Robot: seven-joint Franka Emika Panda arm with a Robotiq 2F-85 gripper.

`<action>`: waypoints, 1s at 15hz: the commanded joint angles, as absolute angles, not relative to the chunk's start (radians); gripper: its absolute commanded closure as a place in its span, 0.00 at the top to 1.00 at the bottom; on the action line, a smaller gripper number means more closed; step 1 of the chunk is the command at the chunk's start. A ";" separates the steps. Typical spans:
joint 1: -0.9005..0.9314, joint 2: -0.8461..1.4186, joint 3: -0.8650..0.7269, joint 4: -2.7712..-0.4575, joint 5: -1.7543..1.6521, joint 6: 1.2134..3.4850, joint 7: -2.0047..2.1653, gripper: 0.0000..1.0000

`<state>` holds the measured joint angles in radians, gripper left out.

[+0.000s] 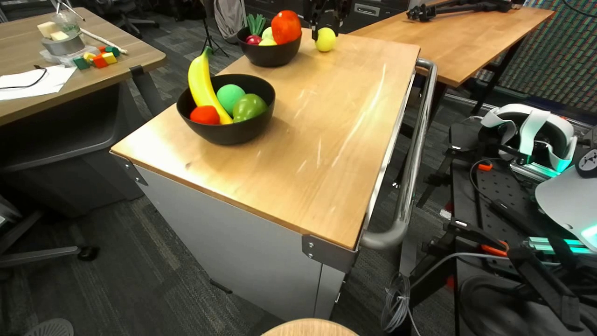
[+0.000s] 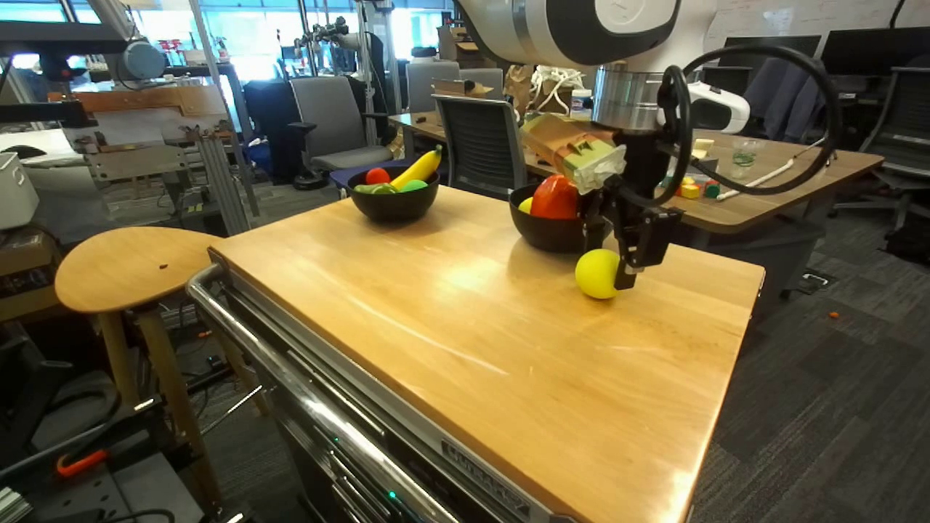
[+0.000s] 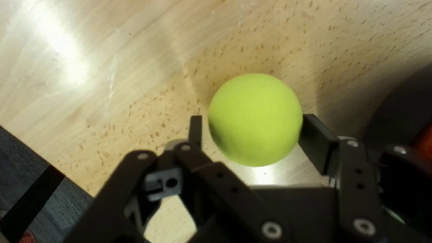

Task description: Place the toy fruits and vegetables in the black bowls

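Observation:
A yellow-green ball (image 3: 255, 119) rests on the wooden top between the fingers of my gripper (image 3: 253, 131). In the wrist view a gap shows beside the left finger (image 3: 195, 130), while the right finger (image 3: 319, 145) is against or very near the ball. Close by stands a black bowl (image 2: 545, 234) holding a big red piece (image 1: 286, 27), a radish with green leaves (image 1: 254, 39) and yellow-green pieces. Another black bowl (image 1: 228, 133) contains a banana (image 1: 201, 84), a green ball (image 1: 231, 97), a darker green fruit (image 1: 250, 108) and a red-orange piece (image 1: 205, 115).
The cart's wooden top (image 2: 465, 312) has a metal handle rail (image 1: 419, 140) along one side. A round stool (image 2: 131, 265) stands off one end. Beyond the cart, a desk (image 1: 28, 28) carries tape and coloured blocks.

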<state>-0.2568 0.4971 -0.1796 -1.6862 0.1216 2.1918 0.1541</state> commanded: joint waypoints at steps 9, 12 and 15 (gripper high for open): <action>-0.111 0.280 -0.112 -1.803 0.008 2.109 0.074 0.22; -0.037 0.197 -0.056 -1.839 -0.030 2.116 0.061 0.22; 0.033 0.161 0.015 -1.819 -0.037 2.102 0.044 0.22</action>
<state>-0.0182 0.2264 -0.0340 -1.7954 -0.0188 2.1108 0.0799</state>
